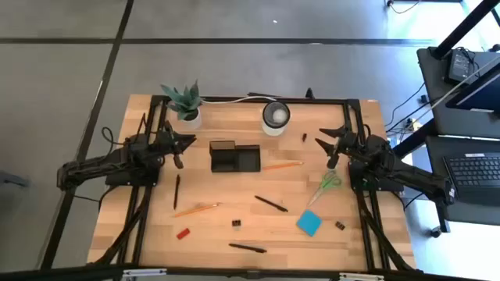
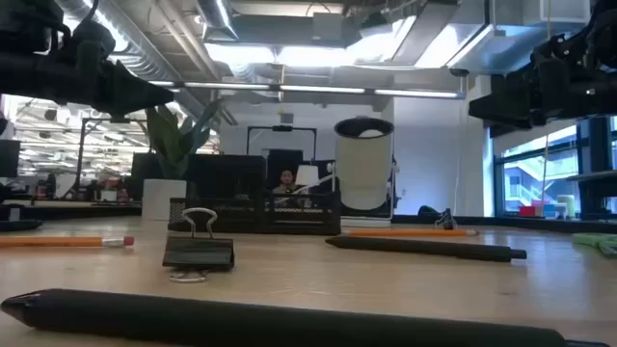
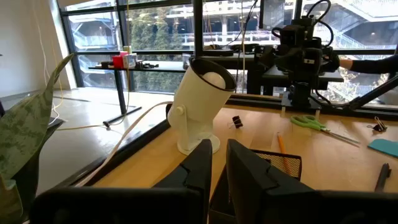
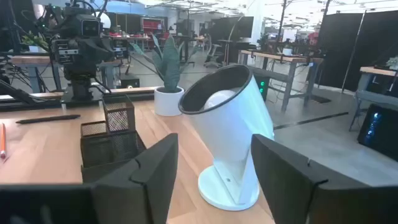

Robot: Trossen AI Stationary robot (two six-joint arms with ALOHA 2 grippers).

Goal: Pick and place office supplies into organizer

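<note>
Left claw (image 1: pixel 178 146) hangs above the desk (image 1: pixel 156 234) just left of the black mesh organizer (image 1: pixel 234 158), fingers (image 3: pixel 202 163) drawn narrow with only a slit between them, holding nothing. Right claw (image 1: pixel 332 148) hovers on the opposite side, right of the organizer and just above the green-handled scissors (image 1: pixel 328 183), its jaws spread wide and empty. Every supply lies loose on the desk: an orange pencil (image 1: pixel 283 165) just right of the organizer, a second pencil (image 1: pixel 196 210) and a black pen (image 1: pixel 176 190) toward the left arm, another pen (image 1: pixel 271 204) mid-desk, a third pen (image 1: pixel 248 248) at the near edge, the blue sticky-note pad (image 1: pixel 309 222), red eraser (image 1: pixel 183 232), and small binder clips (image 1: pixel 236 224). Nothing seems to sit in the organizer yet. Risks, as I judge them: pens and pencils lie flat and round, so a claw closing off-centre could roll or flick one away; the clips are tiny and easy to miss. The white cup-shaped lamp (image 1: pixel 276 115) and potted plant (image 1: pixel 185 104) stand close behind the organizer, so a reach from either side could clip them. Both arms flank the same tray, so simultaneous drops could bring the claws together.
</note>
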